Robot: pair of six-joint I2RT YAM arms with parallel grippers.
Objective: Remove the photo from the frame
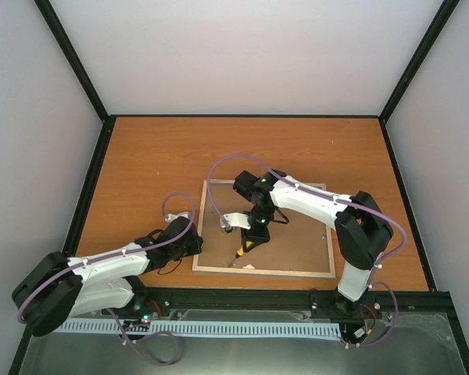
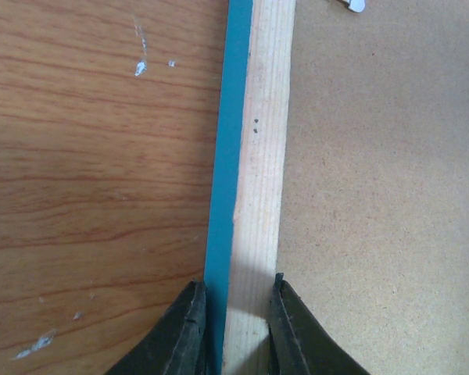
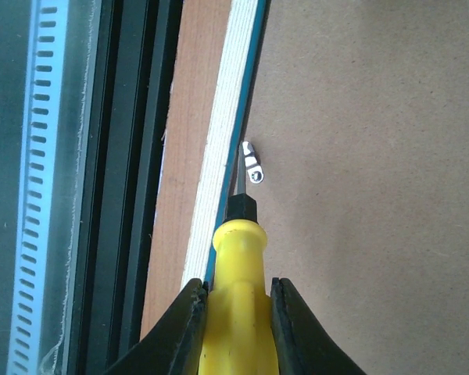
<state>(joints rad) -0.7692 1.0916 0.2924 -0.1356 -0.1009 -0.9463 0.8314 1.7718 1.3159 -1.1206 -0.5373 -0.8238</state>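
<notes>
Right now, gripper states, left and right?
Left gripper: closed on the frame edge.
Right gripper: closed on the screwdriver, tip by a metal tab.

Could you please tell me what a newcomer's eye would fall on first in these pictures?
The frame lies face down in the middle of the table, its brown backing board facing up. The right gripper holds a yellow-handled screwdriver, its tip at a small metal clip by the frame's near edge. The left gripper clamps the frame's left rail.
</notes>
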